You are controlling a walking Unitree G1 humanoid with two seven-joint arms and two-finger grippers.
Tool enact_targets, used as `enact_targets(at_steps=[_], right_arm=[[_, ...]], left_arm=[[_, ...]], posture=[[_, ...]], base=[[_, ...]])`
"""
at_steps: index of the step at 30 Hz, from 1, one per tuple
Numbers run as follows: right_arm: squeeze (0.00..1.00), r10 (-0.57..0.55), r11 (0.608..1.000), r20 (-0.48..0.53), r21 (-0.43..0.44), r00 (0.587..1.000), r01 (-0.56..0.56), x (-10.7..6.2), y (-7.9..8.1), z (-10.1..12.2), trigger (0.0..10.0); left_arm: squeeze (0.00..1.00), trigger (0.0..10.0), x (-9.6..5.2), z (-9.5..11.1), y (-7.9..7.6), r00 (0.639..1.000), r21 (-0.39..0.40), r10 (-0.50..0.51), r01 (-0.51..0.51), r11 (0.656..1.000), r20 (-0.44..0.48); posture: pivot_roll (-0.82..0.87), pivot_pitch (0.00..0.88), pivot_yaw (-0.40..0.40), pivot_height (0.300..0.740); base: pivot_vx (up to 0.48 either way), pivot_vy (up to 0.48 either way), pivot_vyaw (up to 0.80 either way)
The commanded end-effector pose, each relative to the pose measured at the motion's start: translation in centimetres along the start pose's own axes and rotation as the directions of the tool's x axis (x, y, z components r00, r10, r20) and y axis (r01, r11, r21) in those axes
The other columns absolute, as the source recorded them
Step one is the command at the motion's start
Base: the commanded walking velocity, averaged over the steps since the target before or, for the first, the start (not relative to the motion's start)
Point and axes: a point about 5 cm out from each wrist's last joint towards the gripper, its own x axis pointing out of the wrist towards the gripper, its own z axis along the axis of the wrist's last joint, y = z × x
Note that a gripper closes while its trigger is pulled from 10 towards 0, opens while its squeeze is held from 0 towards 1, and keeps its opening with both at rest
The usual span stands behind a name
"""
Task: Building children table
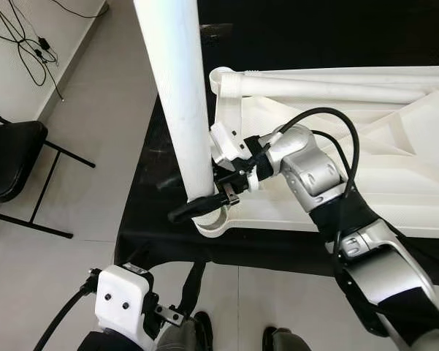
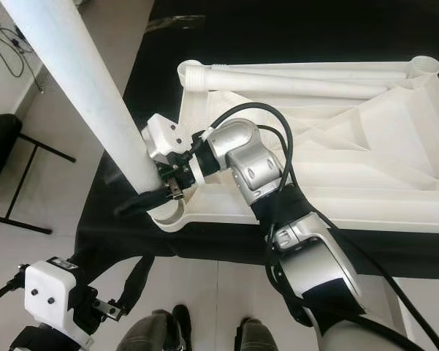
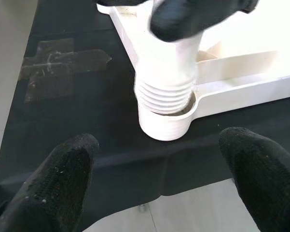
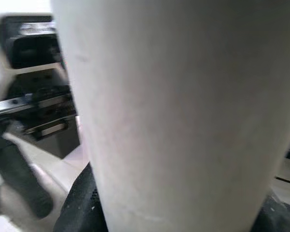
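The white tabletop (image 1: 394, 168) lies upside down on a black cloth. A long white table leg (image 1: 179, 95) stands upright in its near left corner socket (image 1: 212, 223). My right gripper (image 1: 204, 205) is shut on the leg just above the socket, and one black finger (image 4: 82, 203) presses against the leg (image 4: 173, 111). The leg's threaded end (image 3: 164, 92) sits partly inside the socket (image 3: 166, 125), with several threads showing. My left gripper (image 3: 159, 150) hangs open, low by my body and short of the socket, with nothing between its fingers.
A second white leg (image 1: 329, 88) lies across the far side of the tabletop. A black folding chair (image 1: 11, 157) stands on the floor to the left, with cables (image 1: 29, 44) by the wall. The black cloth's edge (image 1: 175, 252) runs just in front of my feet.
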Motion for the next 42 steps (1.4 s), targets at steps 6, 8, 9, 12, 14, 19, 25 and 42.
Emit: enact_targets(at_steps=[6,8,9,12,14,19,25,42], right_arm=[[0.0,0.122,0.99,-0.045,0.08,0.992,-0.118,0.2,1.2,-1.1,10.0],[0.0,0.131,0.988,-0.054,0.084,0.99,-0.126,0.2,1.2,-1.1,10.0],[0.0,0.131,0.988,-0.054,0.084,0.99,-0.126,0.2,1.2,-1.1,10.0],[0.0,0.15,0.985,-0.068,0.095,0.986,-0.143,0.3,1.3,-1.3,10.0],[0.0,0.163,0.982,-0.074,0.11,0.984,-0.155,0.6,1.2,-1.4,10.0],[0.0,0.157,0.981,-0.066,0.126,0.985,-0.147,1.1,0.7,-1.6,10.0],[0.0,-0.116,0.982,-0.06,0.146,0.991,0.124,1.8,-1.7,-2.2,10.0],[0.0,-0.738,0.647,-0.034,0.244,0.674,0.722,1.3,1.4,-3.9,10.0]], left_arm=[[0.0,10.0,-0.4,-0.3,0.1,1.0,0.011,-0.002,0.002,1.0,-0.023],[0.0,10.0,-0.4,-0.3,0.1,1.0,0.011,-0.002,0.003,1.0,-0.023],[0.0,10.0,-0.4,-0.3,0.1,1.0,0.011,-0.002,0.003,1.0,-0.023],[0.0,10.0,-0.3,-0.3,0.1,1.0,0.011,-0.003,0.003,1.0,-0.024],[0.0,10.0,-0.3,-0.4,0.1,1.0,0.012,-0.003,0.003,1.0,-0.024],[0.0,10.0,-0.3,-0.4,0.1,1.0,0.013,-0.001,0.002,1.0,-0.023],[0.0,10.0,-0.3,-0.3,0.0,1.0,0.013,0.003,-0.003,1.0,-0.02],[0.0,10.0,-0.3,-0.4,0.3,1.0,0.015,-0.003,0.003,1.0,-0.022]], posture=[[0.09,0.354,0.053,0.74],[0.09,0.354,0.053,0.74],[0.09,0.354,0.053,0.74],[0.09,0.356,0.052,0.74],[0.09,0.356,0.051,0.74],[0.09,0.357,0.048,0.74],[0.09,0.362,0.04,0.74],[0.07,0.359,0.054,0.74]], base=[[0.0,0.0,0.0],[0.0,0.0,0.0],[0.0,0.0,0.0],[0.0,0.0,0.0],[0.0,0.0,0.0],[0.0,0.0,0.0],[0.0,0.0,0.0],[0.0,0.0,0.0]])
